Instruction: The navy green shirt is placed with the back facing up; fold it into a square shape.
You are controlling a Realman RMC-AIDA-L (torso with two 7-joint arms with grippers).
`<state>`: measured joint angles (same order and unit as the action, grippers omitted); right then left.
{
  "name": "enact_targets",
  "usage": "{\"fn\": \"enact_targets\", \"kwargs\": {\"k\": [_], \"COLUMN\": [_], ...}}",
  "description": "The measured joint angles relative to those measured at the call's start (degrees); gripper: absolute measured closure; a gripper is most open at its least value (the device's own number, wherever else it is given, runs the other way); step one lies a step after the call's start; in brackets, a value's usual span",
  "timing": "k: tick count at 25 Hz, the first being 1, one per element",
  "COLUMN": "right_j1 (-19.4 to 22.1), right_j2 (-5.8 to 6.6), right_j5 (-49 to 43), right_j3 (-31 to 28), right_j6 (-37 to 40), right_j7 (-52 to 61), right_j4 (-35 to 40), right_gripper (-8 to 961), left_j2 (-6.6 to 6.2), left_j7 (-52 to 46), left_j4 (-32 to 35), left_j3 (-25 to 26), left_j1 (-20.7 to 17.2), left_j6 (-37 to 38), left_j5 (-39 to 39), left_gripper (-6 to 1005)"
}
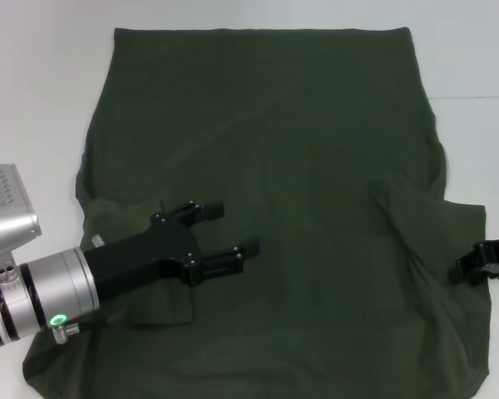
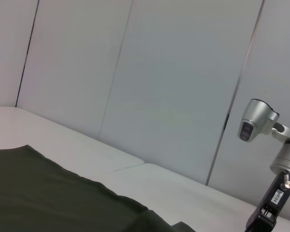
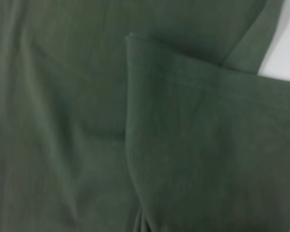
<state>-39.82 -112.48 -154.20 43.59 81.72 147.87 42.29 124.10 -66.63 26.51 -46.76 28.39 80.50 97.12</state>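
One navy green shirt (image 1: 266,166) covers white table (image 1: 33,100); left claw (image 1: 233,230) spread above; right claw (image 1: 470,264) state unclear; grey wall panels (image 2: 174,82) behind.

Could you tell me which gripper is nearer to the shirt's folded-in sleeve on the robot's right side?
Right. The right gripper sits at the navy green shirt's right edge beside that sleeve; the left gripper hovers open over the shirt's left part.

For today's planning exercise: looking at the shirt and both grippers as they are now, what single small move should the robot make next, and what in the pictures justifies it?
Probably move the right gripper a little to the right, off the sleeve of the navy green shirt. The left gripper is open above the cloth and grips nothing. The shirt lies mostly flat, not yet square, and the right gripper sits at the right sleeve edge.
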Motion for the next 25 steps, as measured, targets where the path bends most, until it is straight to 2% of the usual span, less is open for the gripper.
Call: {"fn": "enact_targets", "kwargs": {"k": [7, 15, 25], "right_j1": [0.25, 0.95, 1.49], "right_j2": [0.05, 1.13, 1.22], "right_j5": [-0.14, -0.09, -0.20], "right_j3": [-0.14, -1.01, -0.85], "right_j6": [0.06, -0.18, -0.25], "right_j7": [0.00, 0.10, 0.21], "right_j4": [0.39, 0.45, 0.22], "right_gripper": [589, 592, 603], "left_j2": [-0.08, -0.07, 0.00], "left_j7": [0.02, 0.02, 0.01], "left_j4": [-0.05, -0.06, 0.10], "left_j3": [0.00, 0.00, 0.00], "left_j1": [0.00, 0.00, 0.00], "left_j6": [0.00, 0.00, 0.00], "left_j5": [0.00, 0.00, 0.00], "left_gripper": [92, 92, 91]}}
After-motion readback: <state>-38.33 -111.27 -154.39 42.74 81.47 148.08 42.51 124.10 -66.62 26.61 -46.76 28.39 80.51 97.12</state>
